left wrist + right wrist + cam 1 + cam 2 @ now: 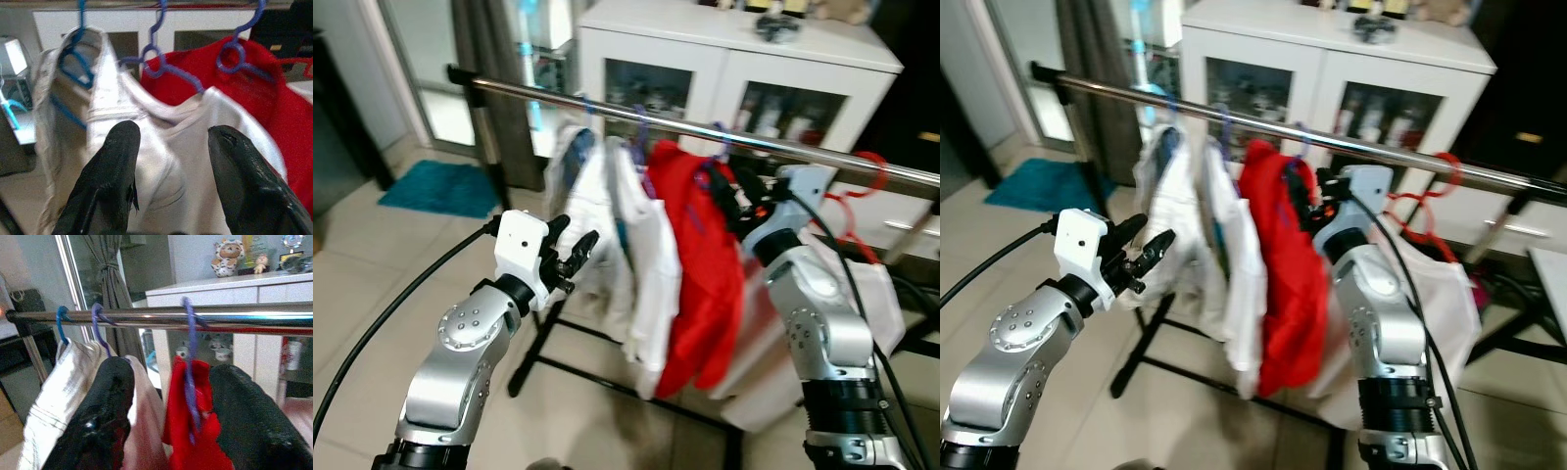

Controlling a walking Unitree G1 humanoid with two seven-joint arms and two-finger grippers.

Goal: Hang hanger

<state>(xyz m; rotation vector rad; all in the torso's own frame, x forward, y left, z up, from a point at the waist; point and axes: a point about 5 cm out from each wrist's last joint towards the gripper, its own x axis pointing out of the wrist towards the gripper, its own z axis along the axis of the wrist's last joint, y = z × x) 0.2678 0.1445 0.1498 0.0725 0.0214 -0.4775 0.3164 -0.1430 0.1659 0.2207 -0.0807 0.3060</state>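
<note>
The right gripper (166, 406) is raised in the middle right of the head views, close under the rail (705, 127). Its fingers (105, 416) stand wide apart, and between them hangs the purple hanger (190, 377) that carries the red shirt (700, 264). The hook of this hanger lies over the rail. I cannot tell whether the fingers touch the hanger or the shirt.

The left gripper (570, 257) is in the lower left of the head views, held up beside the white shirts (626, 235). Its fingers (110, 181) are also wide apart and hold nothing; they point at the white cloth.

Two white shirts hang on the rail at the left of the red one, on a blue hanger (73, 54) and another purple hanger (154, 54). At the right end of the rail a red hanger (862, 186) holds one more white garment (876, 294).

Behind the rail, at the top of the frame, stands a white cabinet (724, 49) with glass doors. A teal mat (440, 186) lies on the tiled floor (372, 264) at the left.
</note>
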